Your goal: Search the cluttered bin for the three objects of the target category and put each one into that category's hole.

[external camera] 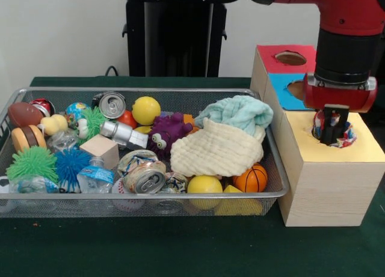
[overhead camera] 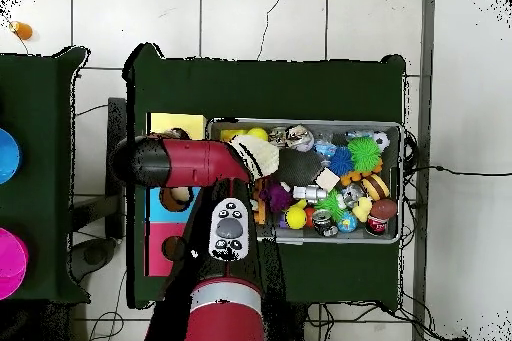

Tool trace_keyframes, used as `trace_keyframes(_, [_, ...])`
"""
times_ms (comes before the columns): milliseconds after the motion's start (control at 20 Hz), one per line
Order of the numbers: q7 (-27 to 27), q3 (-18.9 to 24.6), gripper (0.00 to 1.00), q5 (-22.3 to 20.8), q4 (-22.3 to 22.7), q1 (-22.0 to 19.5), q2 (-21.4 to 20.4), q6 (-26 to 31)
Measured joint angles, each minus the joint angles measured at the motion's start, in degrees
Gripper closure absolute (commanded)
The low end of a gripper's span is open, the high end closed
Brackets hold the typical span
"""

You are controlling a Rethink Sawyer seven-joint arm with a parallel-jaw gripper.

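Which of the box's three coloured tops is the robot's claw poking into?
The yellow top, the near section; the gripper sits in its hole, while the blue top and red top lie farther back.

The tool (external camera: 332, 125) fills the yellow hole (external camera: 332, 133); the red hole (external camera: 290, 58) lies open.

Purple monster toy (external camera: 166, 131), orange black-lined ball (external camera: 252, 178)

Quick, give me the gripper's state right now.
Gripper: down in the hole of the yellow box, with something colourful at its tip; open or closed cannot be told.
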Motion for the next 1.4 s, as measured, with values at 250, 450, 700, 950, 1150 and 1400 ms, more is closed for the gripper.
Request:
trace_keyframes(250, [0.0,0.0,1.0,0.0,-0.1,0.0,1.6,-1.7])
trace_keyframes(450, [0.0,0.0,1.0,0.0,-0.6,0.0,3.2,-3.8])
trace_keyframes(700, [0.0,0.0,1.0,-0.1,-1.4,-0.1,3.7,-4.9])
trace_keyframes(950, [0.0,0.1,1.0,-0.1,-1.4,-0.1,3.6,-4.9])
trace_keyframes(1150, [0.0,0.2,1.0,-0.1,-0.4,-0.3,2.5,-4.4])
trace_keyframes(1400, [0.0,0.2,1.0,-0.1,1.9,-0.6,-1.6,0.9])
